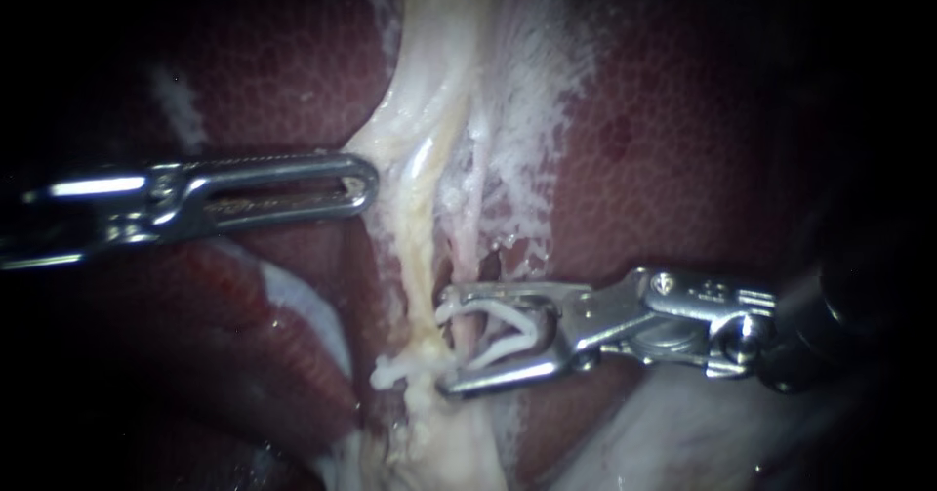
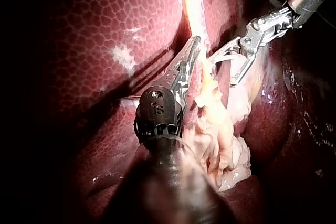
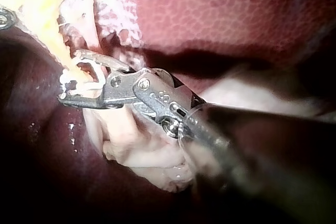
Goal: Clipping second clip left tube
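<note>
Beside the tube, right instrument grips a spread clip; left instrument is closed against tissue

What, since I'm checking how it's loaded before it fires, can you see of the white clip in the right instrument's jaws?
The white clip is a slim, plastic-looking V, open, its two legs lying along the inner faces of the right instrument's jaws, which hold it from both sides. The legs join toward the instrument's wrist, and the open mouth straddles a thin pinkish tube. It is not yet closed on the tube.
</note>
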Controlling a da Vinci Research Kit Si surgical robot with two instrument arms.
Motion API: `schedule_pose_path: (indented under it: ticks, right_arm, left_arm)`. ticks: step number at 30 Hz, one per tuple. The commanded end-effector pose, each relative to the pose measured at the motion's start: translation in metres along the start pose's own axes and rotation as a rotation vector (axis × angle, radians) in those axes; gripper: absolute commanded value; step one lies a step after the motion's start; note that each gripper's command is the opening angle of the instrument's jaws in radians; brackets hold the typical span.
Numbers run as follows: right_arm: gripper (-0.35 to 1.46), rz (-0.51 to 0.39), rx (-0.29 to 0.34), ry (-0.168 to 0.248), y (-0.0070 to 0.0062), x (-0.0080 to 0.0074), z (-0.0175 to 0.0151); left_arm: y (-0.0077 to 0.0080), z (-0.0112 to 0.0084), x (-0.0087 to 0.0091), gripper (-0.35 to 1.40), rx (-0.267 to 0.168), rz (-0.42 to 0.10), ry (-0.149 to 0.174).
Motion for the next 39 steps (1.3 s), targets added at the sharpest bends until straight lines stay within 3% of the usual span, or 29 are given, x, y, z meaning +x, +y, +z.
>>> schedule_pose_path:
  ticks: [1, 13, 25, 39]
  right_arm:
    - [0.60, 0.000, -0.001, 0.000, 0.0001, 0.0000, 0.0001]
    - [0.60, -0.011, 0.020, -0.008, 0.0008, -0.0005, 0.0024]
    - [0.57, 0.008, 0.081, -0.022, 0.0000, 0.0002, 0.0042]
    - [0.55, 0.005, 0.100, -0.026, 0.0010, 0.0008, 0.0069]
  left_arm:
    - [0.0000, 0.0000, 0.0000, -0.35, 0.001, 0.001, -0.003]
    - [-0.0004, -0.0001, 0.0000, -0.35, 0.000, 0.001, -0.003]
    - [0.0001, 0.0002, 0.0003, -0.35, 0.000, 0.002, -0.004]
    - [0.0001, 0.0004, 0.0006, -0.35, -0.002, 0.004, -0.005]
